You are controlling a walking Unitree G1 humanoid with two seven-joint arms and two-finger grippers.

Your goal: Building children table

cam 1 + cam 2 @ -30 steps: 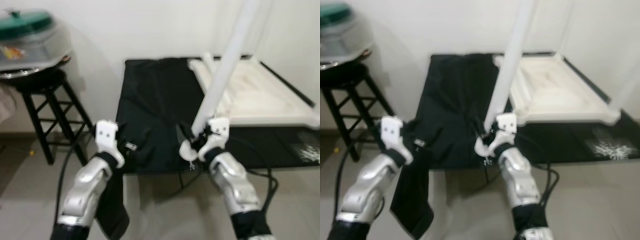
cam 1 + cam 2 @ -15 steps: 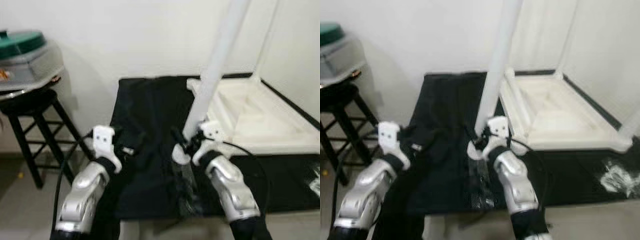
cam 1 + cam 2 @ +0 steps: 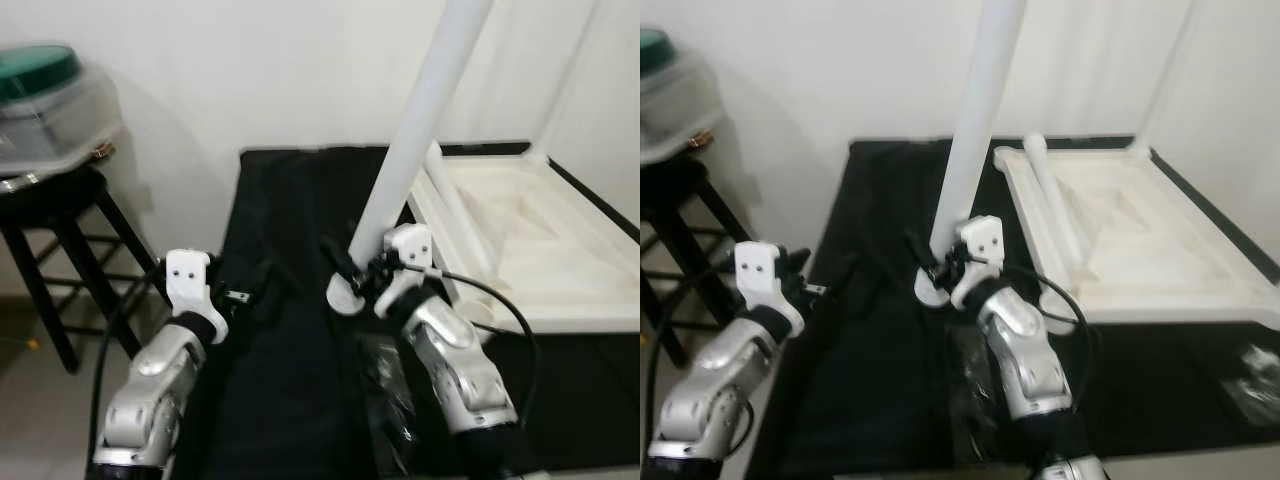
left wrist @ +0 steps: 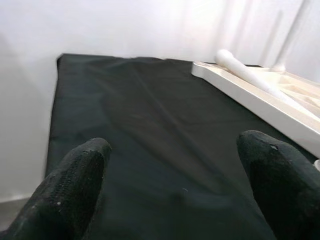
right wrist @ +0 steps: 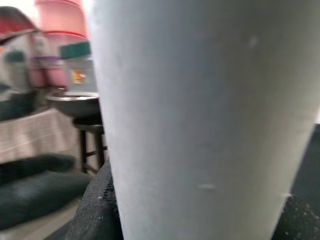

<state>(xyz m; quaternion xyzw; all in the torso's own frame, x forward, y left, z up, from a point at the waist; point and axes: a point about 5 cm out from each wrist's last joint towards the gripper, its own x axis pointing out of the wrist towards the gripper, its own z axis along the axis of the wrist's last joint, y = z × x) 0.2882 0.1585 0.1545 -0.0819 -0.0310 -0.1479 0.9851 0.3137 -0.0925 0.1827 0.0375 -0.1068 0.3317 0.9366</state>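
A long white table leg (image 3: 415,130) stands tilted, its lower end (image 3: 348,292) well above the black cloth (image 3: 290,200). My right gripper (image 3: 366,276) is shut on that lower end, and the leg (image 5: 200,115) is pressed against a black finger (image 5: 95,205) in the right wrist view. The white table top (image 3: 1120,230) lies upside down on the cloth to the right. A loose leg (image 3: 1052,200) lies inside its frame, and another leg (image 3: 1170,70) rises at its far corner. My left gripper (image 4: 175,165) hovers open over the cloth's left part, nothing between its fingers (image 4: 80,170).
A black stool (image 3: 60,210) at the left carries stacked plastic containers (image 3: 50,100). A white wall runs close behind the cloth. Clear plastic bags lie on the cloth: one beside my right arm (image 3: 390,380), one with small parts (image 3: 1258,370) at the right.
The whole picture has shifted: the camera has come closer over the cloth. My right gripper keeps its hold on the leg and the left stays open.
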